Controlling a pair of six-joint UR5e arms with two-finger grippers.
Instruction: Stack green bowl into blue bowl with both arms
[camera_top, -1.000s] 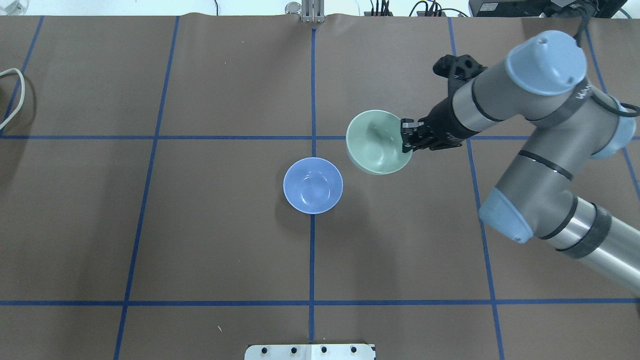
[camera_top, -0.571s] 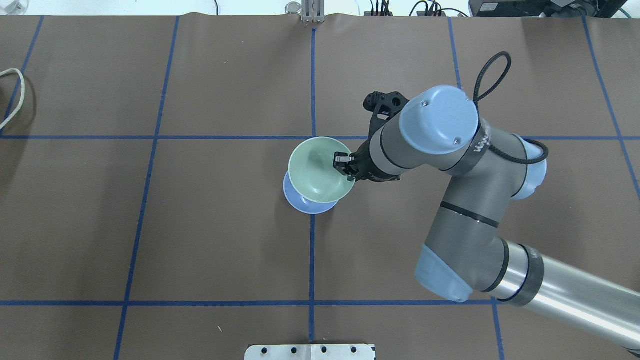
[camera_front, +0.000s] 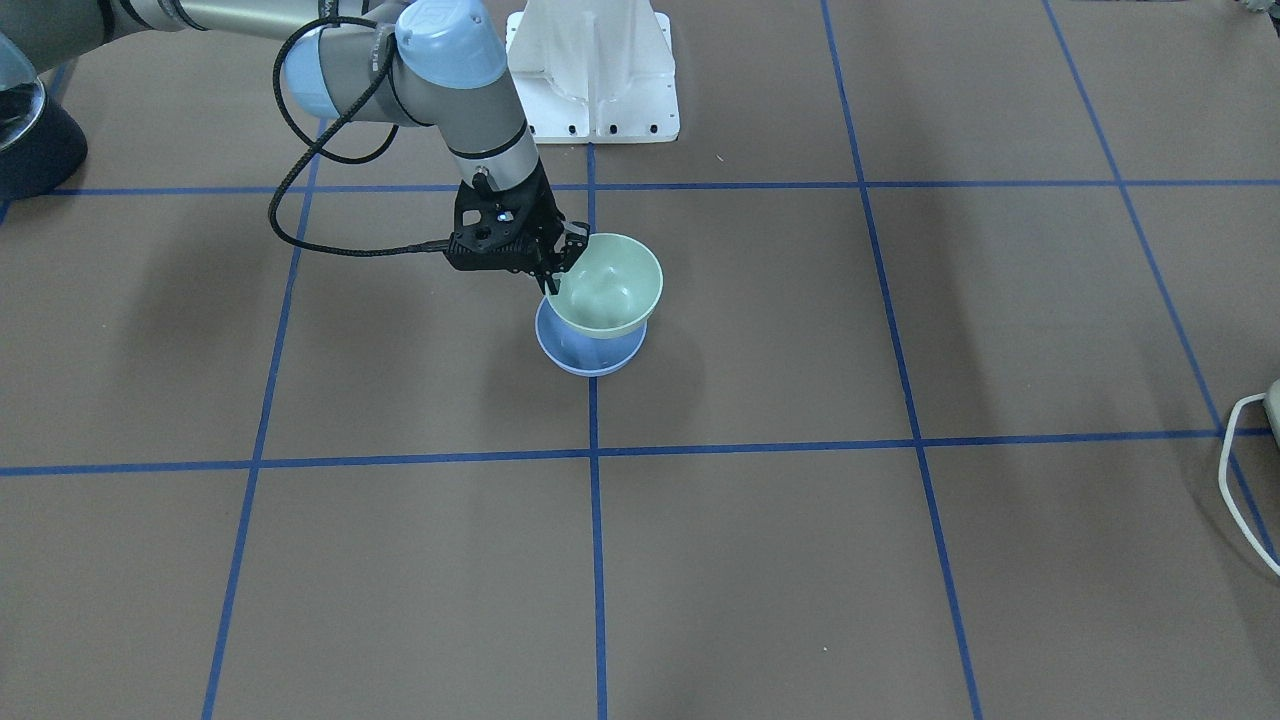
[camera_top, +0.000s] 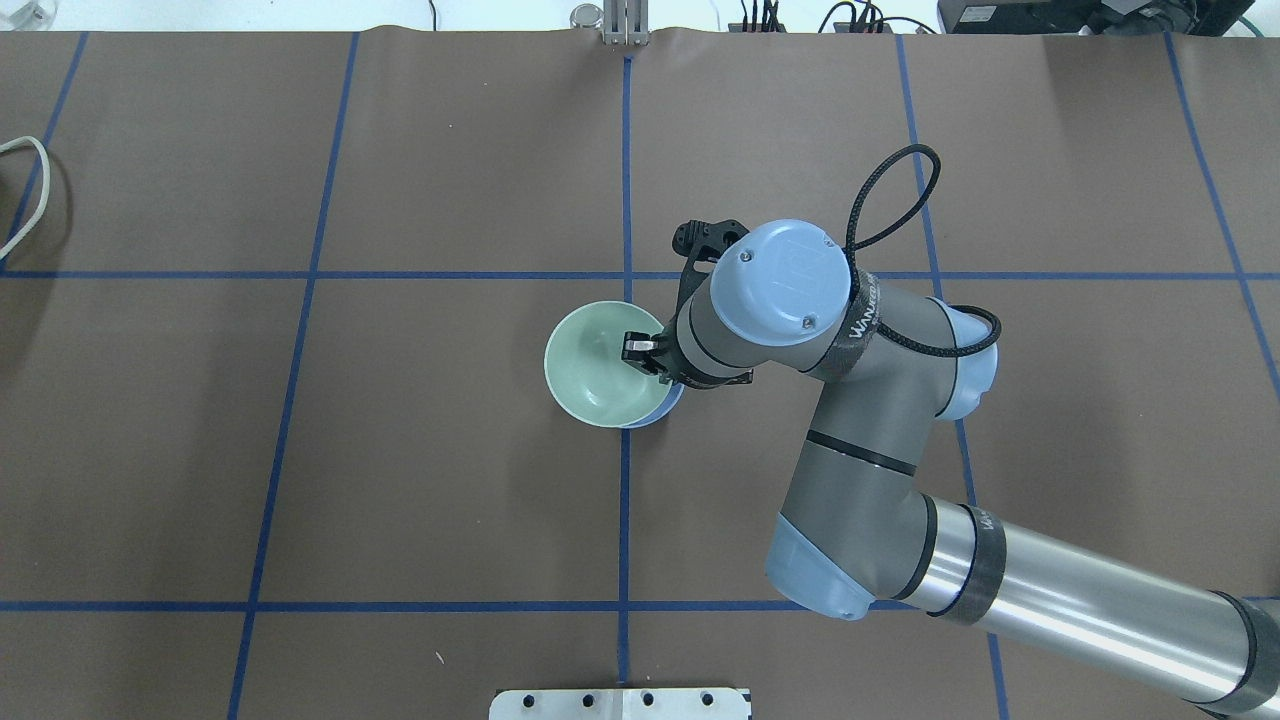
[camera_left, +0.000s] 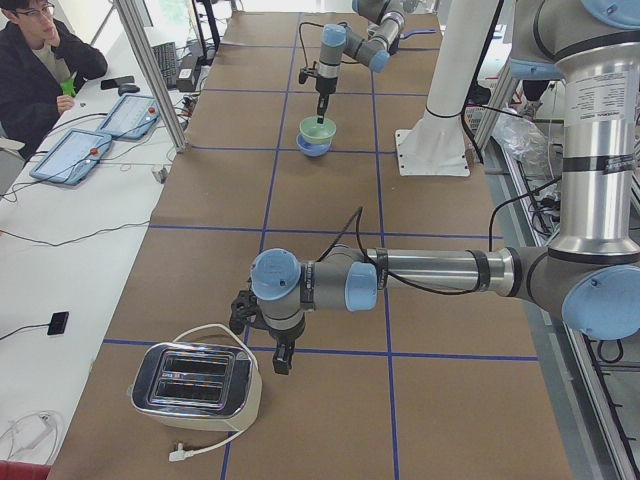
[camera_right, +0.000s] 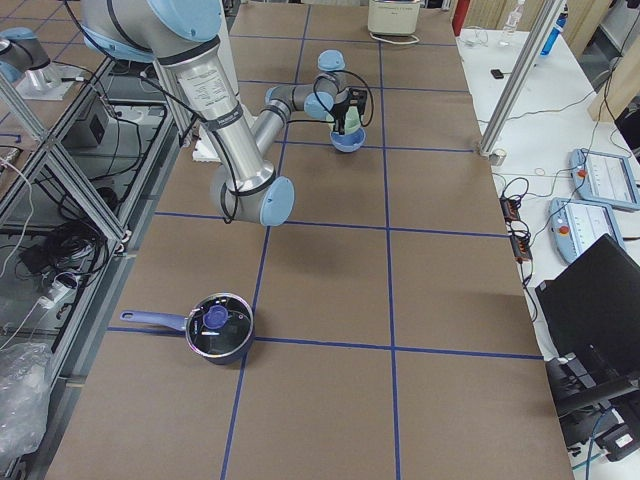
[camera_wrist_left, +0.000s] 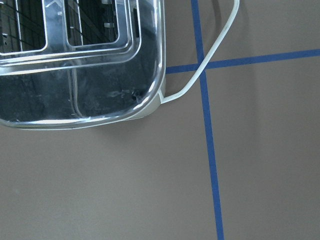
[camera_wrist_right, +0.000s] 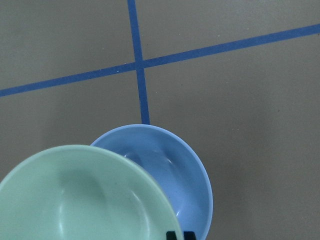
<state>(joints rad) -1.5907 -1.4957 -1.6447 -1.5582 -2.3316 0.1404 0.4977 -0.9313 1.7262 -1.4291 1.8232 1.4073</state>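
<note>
Green bowl (camera_front: 605, 285), rim pinched by our right fingers (camera_front: 562, 268), hovers above the blue bowl (camera_front: 590, 358). We judge the next move is to centre, lower and release. Our left fingers (camera_left: 283, 358) are empty; whether open or closed we cannot tell.

The right arm (camera_top: 860, 440) is made of fat grey tubes, with a shiny silver part near its base. Round light-blue caps (camera_top: 785, 282) with tiny screws sit on its joints. A black band (camera_top: 860, 320) has white letters. A black cable (camera_front: 380, 250) loops to the black gripper (camera_front: 562, 266). The left arm (camera_left: 430, 271) looks the same.
</note>
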